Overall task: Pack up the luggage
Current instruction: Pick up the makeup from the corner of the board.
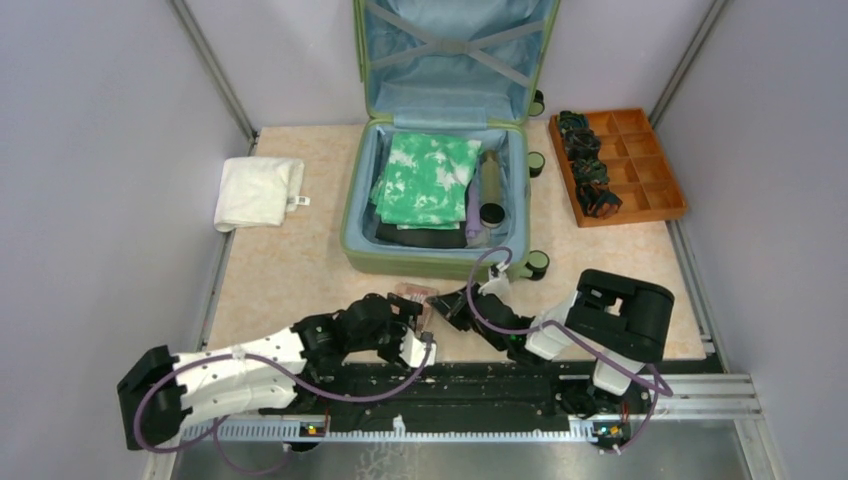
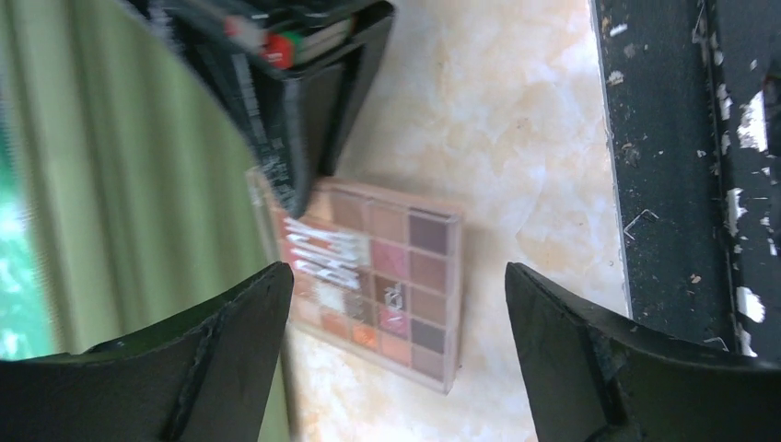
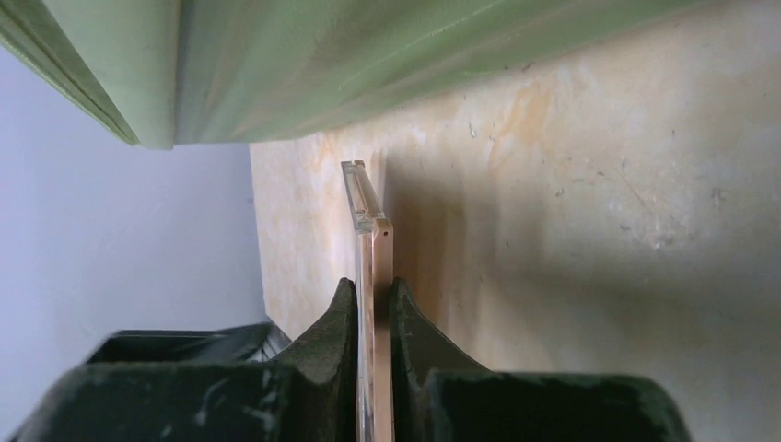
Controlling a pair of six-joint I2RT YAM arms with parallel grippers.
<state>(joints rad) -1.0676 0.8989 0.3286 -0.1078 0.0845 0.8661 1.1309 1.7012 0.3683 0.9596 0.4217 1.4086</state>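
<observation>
The luggage (image 1: 352, 230), a light-green suitcase, lies open at the back centre with its blue-lined lid upright. In it are a green-and-white cloth (image 1: 428, 178) and a dark tube (image 1: 491, 185). An eyeshadow palette (image 1: 415, 293) is held up off the table just in front of its near wall. My right gripper (image 3: 373, 290) is shut on the edge of the palette (image 3: 373, 239), beside the green shell (image 3: 322, 64). My left gripper (image 2: 398, 276) is open above the palette (image 2: 387, 276), fingers wide apart and touching nothing. The right gripper's black finger (image 2: 295, 120) stops short of the palette's far corner.
A folded white towel (image 1: 258, 192) lies left of the suitcase. An orange compartment tray (image 1: 620, 165) holding dark items stands at the right. A black rail (image 1: 450, 385) runs along the near edge. Grey walls close in both sides.
</observation>
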